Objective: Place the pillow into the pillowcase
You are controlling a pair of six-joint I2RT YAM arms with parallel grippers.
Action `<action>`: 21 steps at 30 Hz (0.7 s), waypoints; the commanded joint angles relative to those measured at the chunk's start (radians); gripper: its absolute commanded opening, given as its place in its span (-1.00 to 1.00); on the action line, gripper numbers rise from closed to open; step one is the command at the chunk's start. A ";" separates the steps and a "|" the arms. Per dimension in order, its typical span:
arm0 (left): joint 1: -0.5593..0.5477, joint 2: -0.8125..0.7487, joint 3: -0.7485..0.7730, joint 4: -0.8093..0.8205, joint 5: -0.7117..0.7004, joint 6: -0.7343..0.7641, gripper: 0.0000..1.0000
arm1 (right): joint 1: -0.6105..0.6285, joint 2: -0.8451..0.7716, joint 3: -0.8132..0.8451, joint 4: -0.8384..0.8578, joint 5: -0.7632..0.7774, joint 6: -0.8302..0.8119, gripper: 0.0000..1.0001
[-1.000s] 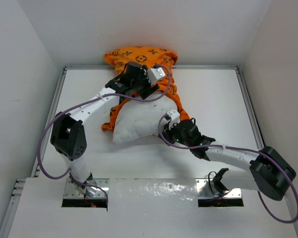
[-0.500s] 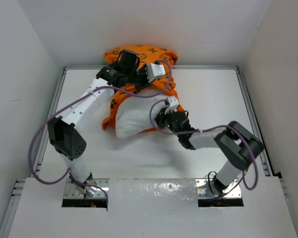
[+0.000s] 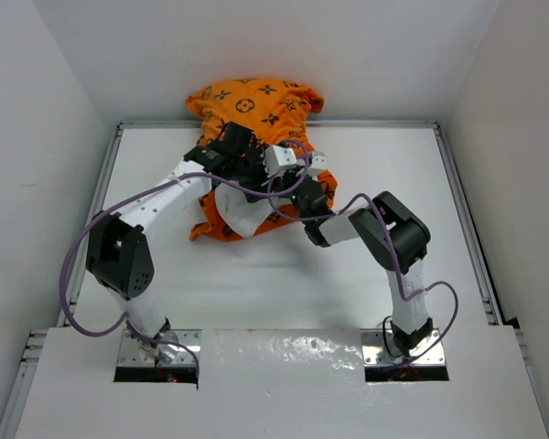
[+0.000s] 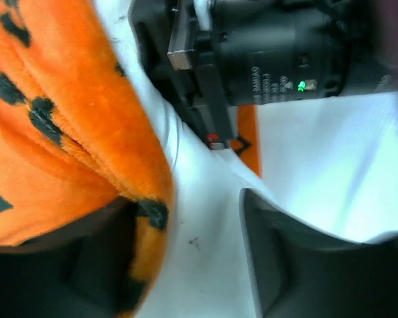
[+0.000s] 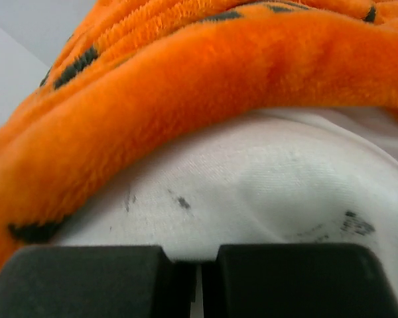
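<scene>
Orange pillowcase (image 3: pixel 252 102) is bunching up against the far wall (image 3: pixel 375 55), past the far edge of the table (image 3: pixel 412 192). Bare table is showing left, right and near of the bundle.

White pillow (image 3: pixel 239 212) is lying mostly inside, with only its near end sticking out of the orange mouth.

Fingers of the left gripper (image 4: pixel 202 265) are standing apart, one finger (image 4: pixel 79 271) over the outside of the orange cloth, pillow cloth in the gap.

Fingers of the right gripper (image 5: pixel 199 265) are closed together, gripping nothing, pressing on the pillow's end.

Against half a second ago, less white is showing. The bundle is sitting nearer the wall, and the right arm (image 3: pixel 398 238) is folding in tighter.
</scene>
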 commanded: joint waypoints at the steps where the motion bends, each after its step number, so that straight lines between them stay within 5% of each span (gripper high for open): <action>1: -0.036 -0.011 0.007 0.062 -0.165 -0.097 0.30 | -0.025 0.001 0.077 0.188 0.059 0.055 -1.00; 2: -0.036 -0.008 0.010 0.074 -0.191 -0.094 0.42 | -0.025 -0.001 0.074 0.188 0.055 0.055 -1.00; 3: -0.038 -0.005 0.010 0.090 -0.217 -0.076 0.88 | -0.025 -0.001 0.074 0.183 0.046 0.052 -1.00; 5: -0.038 0.001 0.001 0.149 -0.288 -0.056 0.99 | -0.028 0.001 0.074 0.185 0.021 0.049 -1.00; 14: -0.035 0.074 -0.108 0.360 -0.310 0.054 0.99 | -0.054 -0.018 0.068 0.204 -0.109 0.091 -1.00; 19: -0.018 0.105 -0.179 0.358 -0.124 0.061 0.96 | -0.085 -0.044 0.056 0.198 -0.163 0.130 -1.00; 21: -0.013 0.119 -0.206 0.404 -0.144 0.029 0.33 | -0.094 -0.059 0.043 0.204 -0.181 0.141 -1.00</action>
